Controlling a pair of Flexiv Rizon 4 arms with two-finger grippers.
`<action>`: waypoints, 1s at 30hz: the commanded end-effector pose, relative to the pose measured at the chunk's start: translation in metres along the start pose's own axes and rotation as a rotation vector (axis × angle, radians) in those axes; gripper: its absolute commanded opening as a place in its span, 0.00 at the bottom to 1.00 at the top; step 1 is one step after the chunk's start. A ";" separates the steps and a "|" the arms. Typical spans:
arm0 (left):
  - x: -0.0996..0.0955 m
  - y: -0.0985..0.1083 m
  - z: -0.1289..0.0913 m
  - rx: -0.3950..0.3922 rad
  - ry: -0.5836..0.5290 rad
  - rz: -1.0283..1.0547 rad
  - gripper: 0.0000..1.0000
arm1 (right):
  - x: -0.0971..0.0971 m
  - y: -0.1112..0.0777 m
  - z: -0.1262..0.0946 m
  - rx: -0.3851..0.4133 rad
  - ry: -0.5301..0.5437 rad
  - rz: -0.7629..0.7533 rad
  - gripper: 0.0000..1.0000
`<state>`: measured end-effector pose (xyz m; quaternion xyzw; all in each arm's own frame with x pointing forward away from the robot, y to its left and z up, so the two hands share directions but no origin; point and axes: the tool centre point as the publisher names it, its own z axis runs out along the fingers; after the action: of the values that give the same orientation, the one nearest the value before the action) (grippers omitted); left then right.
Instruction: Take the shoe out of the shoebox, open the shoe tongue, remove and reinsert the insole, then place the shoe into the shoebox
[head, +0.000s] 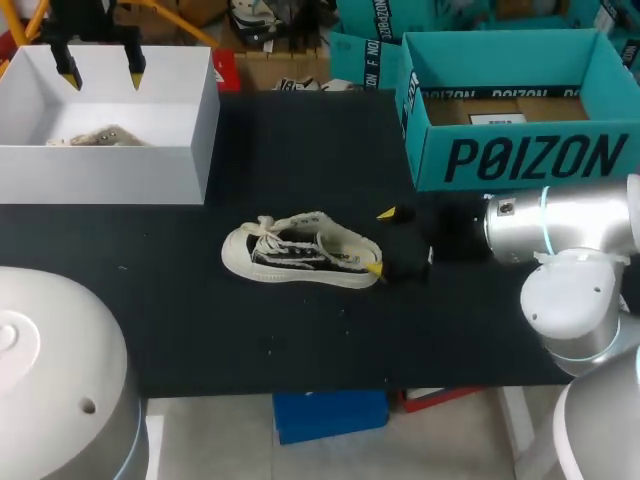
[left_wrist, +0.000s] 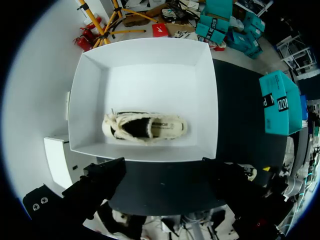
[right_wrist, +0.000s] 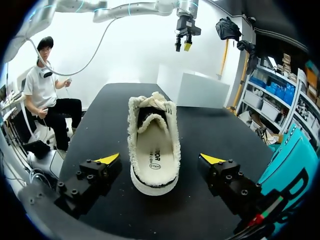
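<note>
Shoe (right_wrist: 152, 145) — between right pincer (right_wrist: 160, 159) tips

The left arm (right_wrist: 125, 9) is held high at about 11 o'clock in the head view. Its wrist is turned straight down and the left jaws are spread wide, yellow tips (head: 68, 76) pointing downward. The right arm (head: 560, 228) comes in low and level from 3 o'clock. The right jaws aim toward 9 o'clock and stand wide apart, one tip (head: 386, 213) farther back than the other.
</note>
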<state>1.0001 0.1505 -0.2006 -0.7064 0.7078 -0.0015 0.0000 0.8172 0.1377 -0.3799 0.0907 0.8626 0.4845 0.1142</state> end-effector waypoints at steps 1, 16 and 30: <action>0.000 0.000 0.000 -0.001 -0.001 -0.001 1.00 | 0.004 -0.008 0.011 -0.032 -0.012 0.008 1.00; 0.000 0.000 0.000 -0.001 -0.001 -0.001 1.00 | 0.009 -0.022 0.032 -0.048 -0.001 0.046 1.00; 0.000 0.000 0.000 -0.001 -0.001 -0.001 1.00 | 0.006 -0.029 0.043 -0.067 0.024 0.062 1.00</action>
<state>1.0001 0.1505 -0.2006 -0.7064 0.7078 -0.0015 0.0000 0.8177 0.1561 -0.4241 0.1088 0.8438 0.5170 0.0945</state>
